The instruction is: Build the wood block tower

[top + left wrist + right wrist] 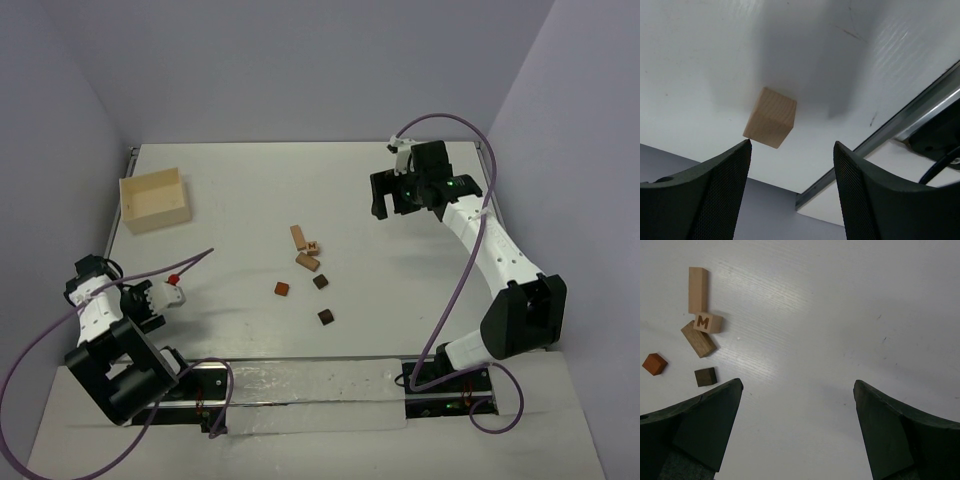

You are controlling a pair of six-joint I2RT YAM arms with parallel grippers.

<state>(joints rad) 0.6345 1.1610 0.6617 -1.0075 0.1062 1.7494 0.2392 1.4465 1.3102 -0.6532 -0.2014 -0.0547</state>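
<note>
Bearing M, a cube [708, 322] touches the long block [698, 287]; left hand [792, 144], right hand [797, 384] gape.

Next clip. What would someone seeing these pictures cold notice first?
The eye lands first on the loose wood blocks scattered in the middle of the table, none stacked yet, one cube stamped with an M. Next comes the right gripper, hanging wide open over bare surface off to one side of them. An open pale wooden box stands near the far left corner.
</note>
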